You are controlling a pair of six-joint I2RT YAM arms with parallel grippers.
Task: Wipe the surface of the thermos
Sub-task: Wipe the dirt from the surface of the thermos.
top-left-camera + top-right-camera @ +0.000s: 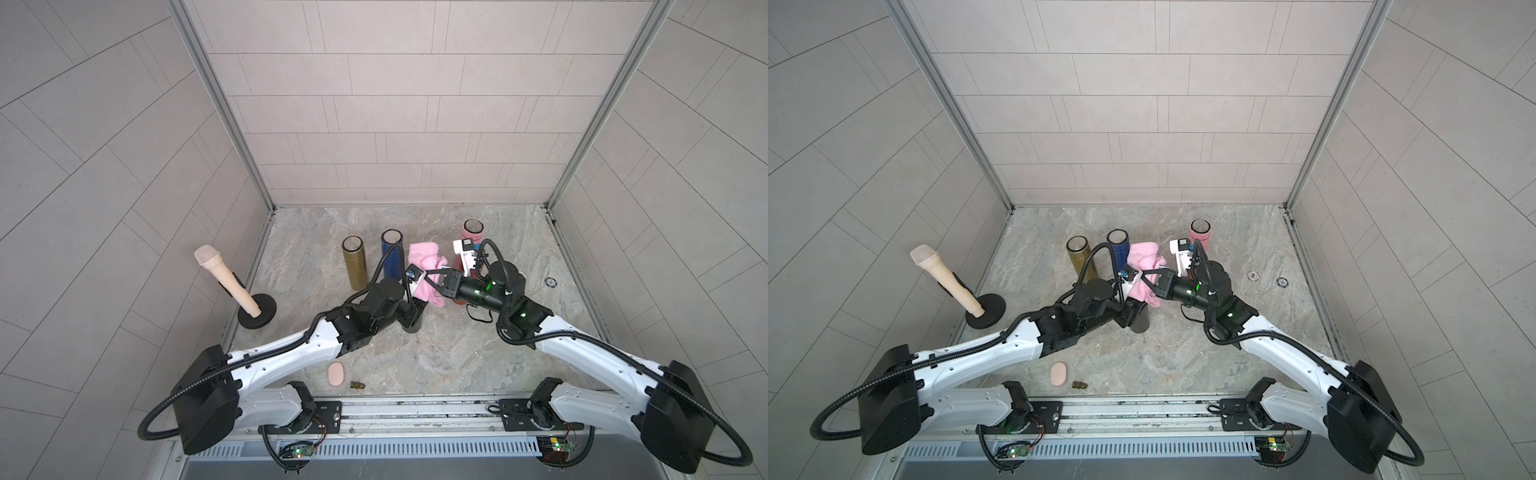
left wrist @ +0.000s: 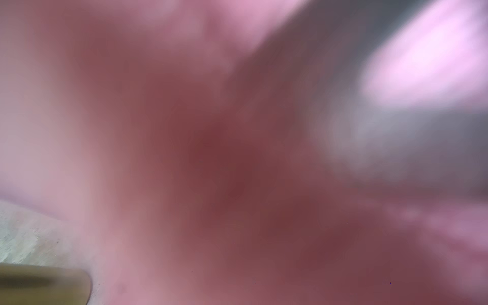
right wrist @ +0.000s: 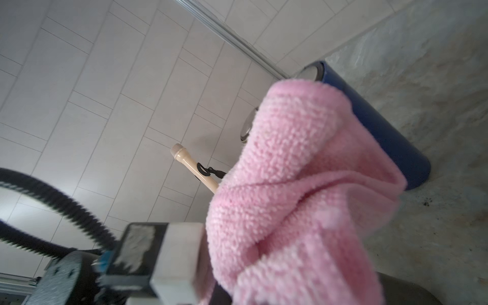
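your right gripper (image 1: 433,276) is clamped fully shut on a fold of the pink cloth (image 1: 423,257), which hangs bunched from it above the stone floor (image 1: 457,353). your left gripper (image 1: 417,308) is open around the black thermos, holding it beside the same cloth. the left wrist view is only a pink blur, so the cloth lies against that lens.

this looks like the step of sorting your hold on the cloth, with no wiping contact showing yet. the black thermos (image 1: 412,326) stands upright just under your left wrist, in front of the gold thermos (image 1: 355,266) and the blue thermos (image 1: 392,257). it is nearest the cloth, so it is probably the one to wipe, though that is not certain.

your next move calls for a flat pad of cloth laid against its side. your left gripper should keep steadying it, since a tall, narrow body like this likely tips easily.

it looks dark, matte and cylindrical. the arm hides most of it, so you cannot tell whether it has a lid.
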